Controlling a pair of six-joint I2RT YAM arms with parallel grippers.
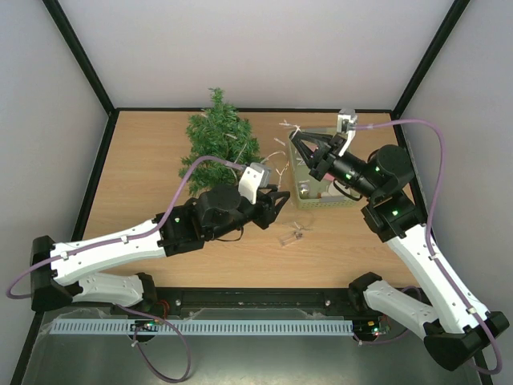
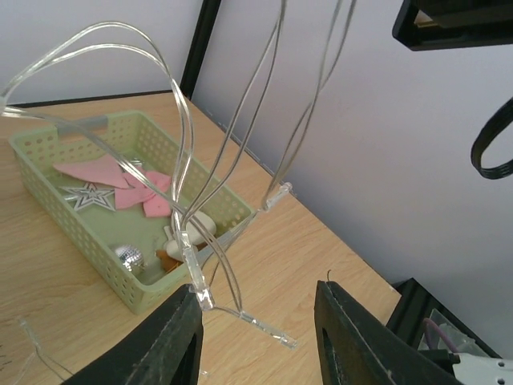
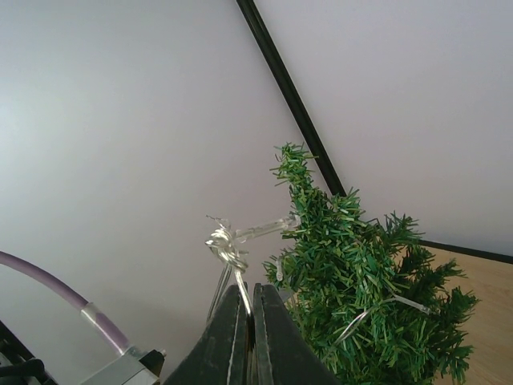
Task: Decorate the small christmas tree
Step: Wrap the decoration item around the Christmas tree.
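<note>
Your right tool [image 3: 250, 295] was clamped shut on the light string [image 3: 225, 242], holding a knotted bunch of it up beside the tip of the small christmas tree [image 3: 361, 305]. Some strands lay across the tree's branches. The tree stood at the far side of the worktop [image 1: 136, 176], left of the pale green basket [image 2: 72, 132]. Your left tool [image 2: 256, 317] hung open near the basket, with loops of the string dangling by its fingers.

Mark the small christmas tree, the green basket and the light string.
small christmas tree [image 1: 218, 143], top external view, middle of the green branches.
green basket [image 2: 86, 245], left wrist view, near side wall.
light string [image 3: 225, 244], right wrist view, coiled knot of wire.
</note>
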